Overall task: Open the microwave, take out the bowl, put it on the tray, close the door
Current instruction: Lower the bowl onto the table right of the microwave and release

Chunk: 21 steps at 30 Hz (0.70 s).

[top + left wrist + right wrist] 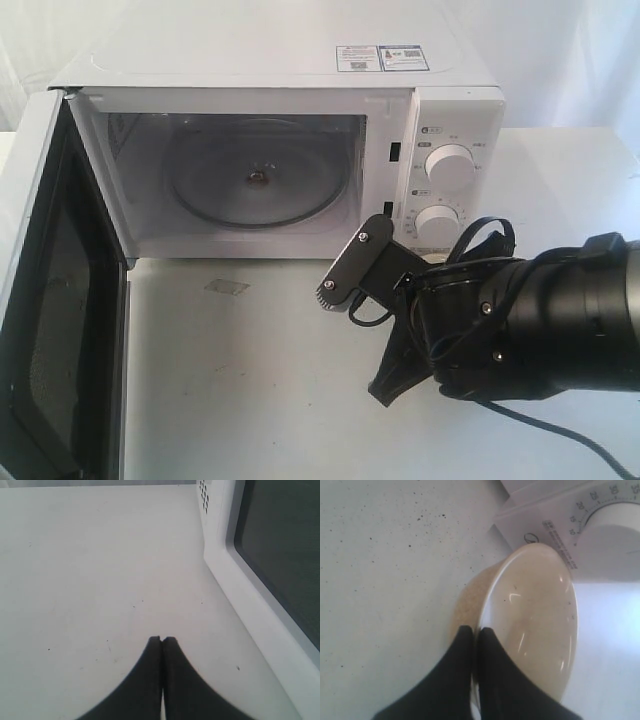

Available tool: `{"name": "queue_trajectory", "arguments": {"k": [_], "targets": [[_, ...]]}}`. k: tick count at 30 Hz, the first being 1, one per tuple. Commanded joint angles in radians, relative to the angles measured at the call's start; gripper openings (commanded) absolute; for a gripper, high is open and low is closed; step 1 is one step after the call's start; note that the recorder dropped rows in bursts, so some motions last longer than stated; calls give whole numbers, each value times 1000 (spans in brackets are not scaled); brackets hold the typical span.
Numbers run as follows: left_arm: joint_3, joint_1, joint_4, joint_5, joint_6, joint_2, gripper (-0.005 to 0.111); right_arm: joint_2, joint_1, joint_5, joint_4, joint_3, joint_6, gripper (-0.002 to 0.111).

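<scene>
The white microwave (300, 60) stands open, and its door (45, 300) is swung out to the left. Inside, only the clear glass turntable (255, 180) shows. The cream bowl (535, 610) shows best in the right wrist view. My right gripper (476, 630) is shut on its rim, one finger inside and one outside. It hangs in front of the control panel, close to the lower dial (615, 525). My right arm (520, 320) hides most of the bowl in the exterior view. My left gripper (161, 640) is shut and empty, over the table beside the open door (260, 605).
The white table (250, 380) runs in front of the microwave, with a small patch of tape (226, 288) on it. Two round dials (447, 168) sit on the right panel. No tray shows in any view.
</scene>
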Motion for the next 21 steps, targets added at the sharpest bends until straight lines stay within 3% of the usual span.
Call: {"name": "queue_trajectory", "arguments": {"k": [1,21], "targets": [[4,-8,-8,3,0,-4,0,-11,-9,3,-45,2,-3,0],[4,-8,-8,3,0,-4,0,-11,-9,15,-54,2,-22,0]]}}
